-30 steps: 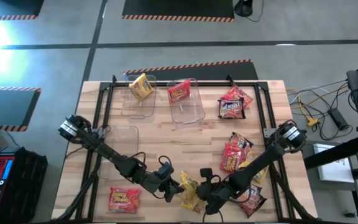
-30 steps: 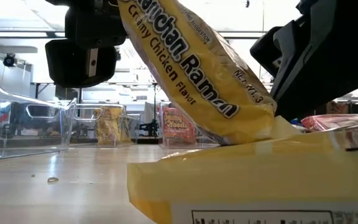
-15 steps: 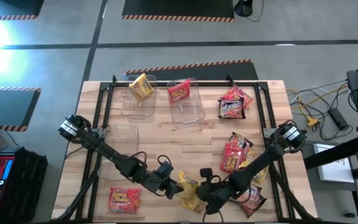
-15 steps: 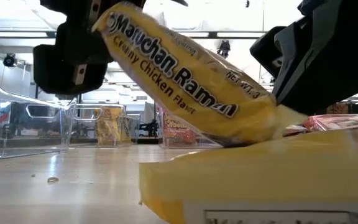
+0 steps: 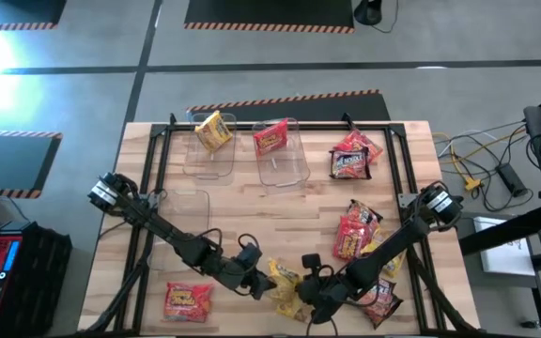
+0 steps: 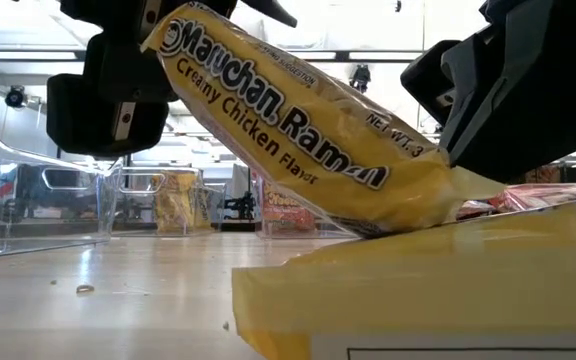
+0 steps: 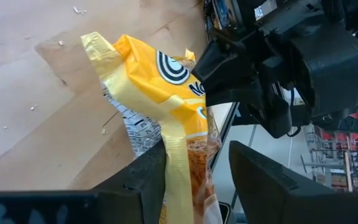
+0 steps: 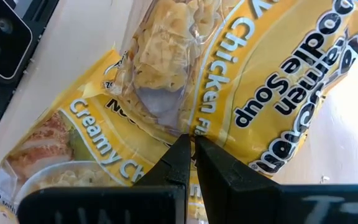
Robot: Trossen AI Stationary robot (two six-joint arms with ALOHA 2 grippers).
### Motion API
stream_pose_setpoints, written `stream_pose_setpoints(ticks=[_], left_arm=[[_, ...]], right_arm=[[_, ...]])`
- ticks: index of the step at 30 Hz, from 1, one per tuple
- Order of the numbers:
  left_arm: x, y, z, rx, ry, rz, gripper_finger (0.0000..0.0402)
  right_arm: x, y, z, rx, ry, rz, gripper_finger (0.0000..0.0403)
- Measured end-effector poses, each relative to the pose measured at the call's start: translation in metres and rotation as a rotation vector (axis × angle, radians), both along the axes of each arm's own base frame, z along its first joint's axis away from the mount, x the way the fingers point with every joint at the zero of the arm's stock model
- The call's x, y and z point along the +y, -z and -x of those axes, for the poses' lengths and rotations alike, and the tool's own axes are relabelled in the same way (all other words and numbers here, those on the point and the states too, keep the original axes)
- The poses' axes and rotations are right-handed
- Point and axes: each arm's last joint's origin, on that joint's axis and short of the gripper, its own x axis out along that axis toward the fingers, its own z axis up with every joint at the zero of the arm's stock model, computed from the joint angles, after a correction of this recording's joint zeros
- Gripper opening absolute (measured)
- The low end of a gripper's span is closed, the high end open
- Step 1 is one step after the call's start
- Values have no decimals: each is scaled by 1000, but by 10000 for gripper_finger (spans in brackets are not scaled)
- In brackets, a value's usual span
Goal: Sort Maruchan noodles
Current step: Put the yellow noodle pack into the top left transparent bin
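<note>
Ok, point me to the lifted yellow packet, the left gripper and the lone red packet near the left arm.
yellow packet [image 6: 298,130], low view, printed front
left gripper [image 7: 194,171], left wrist view, between its fingertips
red packet [image 5: 187,300], high view, packet's middle

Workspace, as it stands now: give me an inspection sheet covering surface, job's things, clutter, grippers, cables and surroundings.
Surface: wooden table inside a black frame.
Job's things: lifted yellow packet, one end at the left gripper, other end resting on another yellow packet; one yellow packet in the left bin, one red in the middle bin; red packet near the front left corner; loose red and dark packets on the right.
Clutter: small crumb on the wood.
Grippers: left gripper around the lifted packet's end; right gripper shut, on the yellow packets.
Cables: bundle right of the table.
Surroundings: striped floor tape.
</note>
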Motion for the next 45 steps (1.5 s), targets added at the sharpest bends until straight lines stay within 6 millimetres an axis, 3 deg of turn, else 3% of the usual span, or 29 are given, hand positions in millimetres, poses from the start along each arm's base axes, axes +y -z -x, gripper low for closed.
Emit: stream_pose_setpoints(ticks=[21,29,37,45], left_arm=[[1,1,0,6,1,-17,79],[3,2,0,18,-2,-29,77],[7,3,-2,13,-5,-58,77],[10,2,-5,4,-2,-81,76]], right_arm=[[0,0,0,-10,2,13,18],[-1,-1,1,3,-1,7,18],[0,-20,11,68,-7,-62,18],[8,-27,20,108,-60,-143,18]])
